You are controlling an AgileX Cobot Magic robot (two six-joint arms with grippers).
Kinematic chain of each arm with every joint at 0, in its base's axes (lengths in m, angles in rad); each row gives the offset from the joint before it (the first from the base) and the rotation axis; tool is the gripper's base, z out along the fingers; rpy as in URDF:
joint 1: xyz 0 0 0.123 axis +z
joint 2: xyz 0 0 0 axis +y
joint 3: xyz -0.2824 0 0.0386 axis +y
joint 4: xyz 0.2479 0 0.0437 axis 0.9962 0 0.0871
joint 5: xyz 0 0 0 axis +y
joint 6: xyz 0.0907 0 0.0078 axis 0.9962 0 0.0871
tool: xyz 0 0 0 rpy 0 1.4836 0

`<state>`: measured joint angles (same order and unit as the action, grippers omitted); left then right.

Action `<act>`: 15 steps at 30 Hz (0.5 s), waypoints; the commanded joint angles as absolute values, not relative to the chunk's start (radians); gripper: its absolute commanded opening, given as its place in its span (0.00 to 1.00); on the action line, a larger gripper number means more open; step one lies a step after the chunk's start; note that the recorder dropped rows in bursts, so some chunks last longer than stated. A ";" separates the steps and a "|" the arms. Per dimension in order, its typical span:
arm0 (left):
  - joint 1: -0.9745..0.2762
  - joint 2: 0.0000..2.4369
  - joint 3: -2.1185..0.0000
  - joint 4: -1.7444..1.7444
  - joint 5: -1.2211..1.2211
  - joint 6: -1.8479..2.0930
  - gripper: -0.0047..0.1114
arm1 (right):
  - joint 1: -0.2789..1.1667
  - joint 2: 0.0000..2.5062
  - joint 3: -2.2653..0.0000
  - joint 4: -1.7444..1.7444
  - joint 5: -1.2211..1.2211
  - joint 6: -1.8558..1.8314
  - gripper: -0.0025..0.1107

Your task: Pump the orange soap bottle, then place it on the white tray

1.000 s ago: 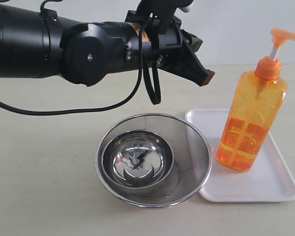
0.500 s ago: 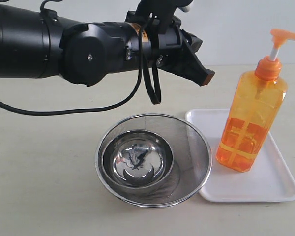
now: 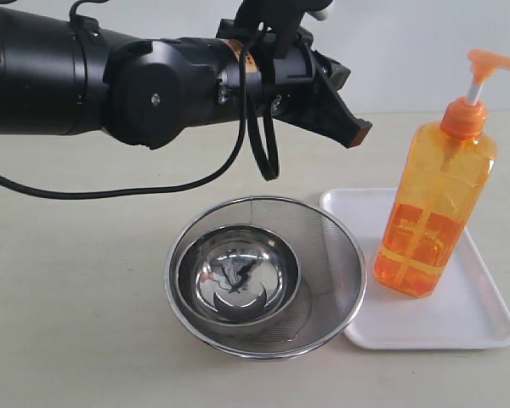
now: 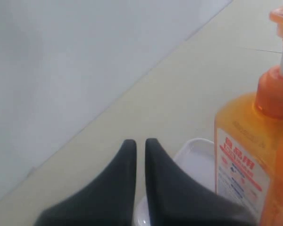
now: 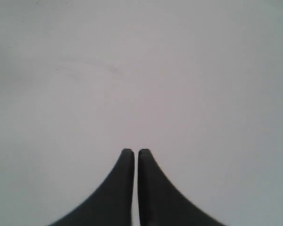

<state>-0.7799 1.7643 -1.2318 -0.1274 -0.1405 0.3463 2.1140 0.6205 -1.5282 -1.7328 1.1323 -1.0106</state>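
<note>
The orange soap bottle [image 3: 433, 212] stands upright on the white tray [image 3: 459, 314] at the right, its pump head [image 3: 493, 64] raised on a white stem. My left gripper [image 3: 357, 132] hangs shut and empty in the air, up and to the left of the bottle, apart from it. In the left wrist view its dark fingertips [image 4: 140, 141] lie together with nothing between them, and the bottle [image 4: 247, 155] and the tray's corner [image 4: 198, 155] show beyond. My right gripper [image 5: 134, 151] is shut on nothing, facing a plain white surface; it does not show in the exterior view.
A round steel mesh strainer [image 3: 340, 280] holding a steel bowl [image 3: 238, 276] sits on the beige table, touching the tray's left side. My left arm [image 3: 110, 81] spans the upper left above the table, with a black cable loop [image 3: 263, 144] hanging from it.
</note>
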 commanded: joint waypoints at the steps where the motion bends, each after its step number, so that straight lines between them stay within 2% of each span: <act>1: -0.778 1.754 -1.229 -0.135 -0.157 0.330 0.08 | 2.114 0.663 -1.718 -1.744 1.208 -0.907 0.02; 10: -0.778 1.754 -1.229 -0.135 -0.157 0.299 0.08 | 2.114 0.657 -2.074 -1.744 1.221 -0.718 0.02; 15: -0.778 1.754 -1.229 -0.135 -0.157 0.299 0.08 | 2.114 0.649 -2.157 -1.744 1.221 -0.615 0.02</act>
